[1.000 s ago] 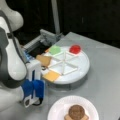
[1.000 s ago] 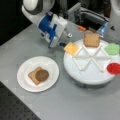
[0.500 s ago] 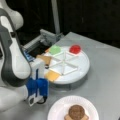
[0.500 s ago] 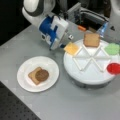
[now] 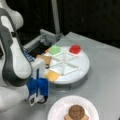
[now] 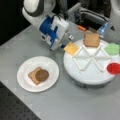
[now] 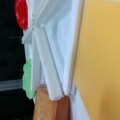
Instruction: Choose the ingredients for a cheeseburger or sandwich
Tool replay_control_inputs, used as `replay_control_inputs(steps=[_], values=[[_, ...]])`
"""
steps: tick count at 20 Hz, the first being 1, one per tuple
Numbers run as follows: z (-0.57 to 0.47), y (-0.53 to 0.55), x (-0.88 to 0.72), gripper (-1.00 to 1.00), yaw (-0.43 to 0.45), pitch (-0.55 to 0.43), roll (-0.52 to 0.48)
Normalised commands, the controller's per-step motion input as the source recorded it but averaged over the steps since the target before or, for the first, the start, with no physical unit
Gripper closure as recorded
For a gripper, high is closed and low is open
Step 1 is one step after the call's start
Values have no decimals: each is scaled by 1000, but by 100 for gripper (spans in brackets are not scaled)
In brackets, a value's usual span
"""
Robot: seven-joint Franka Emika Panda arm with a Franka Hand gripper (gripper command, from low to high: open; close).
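Jaws are fully open; the gripper (image 6: pixel 65 43) hovers beside the flat cheese square (image 6: pixel 72 48), corner toward it; no writing readable.

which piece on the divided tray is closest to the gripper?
The yellow cheese square, at the tray's rim beside the gripper. The toast square, green piece and red disc sit farther off.
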Motion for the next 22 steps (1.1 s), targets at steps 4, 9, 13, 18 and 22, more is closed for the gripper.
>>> replay_control_inputs(steps=[4, 9, 13, 18, 22], values=[[-1, 15, 125, 100, -40, 44, 84], [8, 35, 141, 100, -77, 48, 79], [-2, 41, 151, 100, -105, 40, 78], [8, 34, 148, 100, -95, 38, 74], [18, 22, 147, 100, -88, 37, 63]])
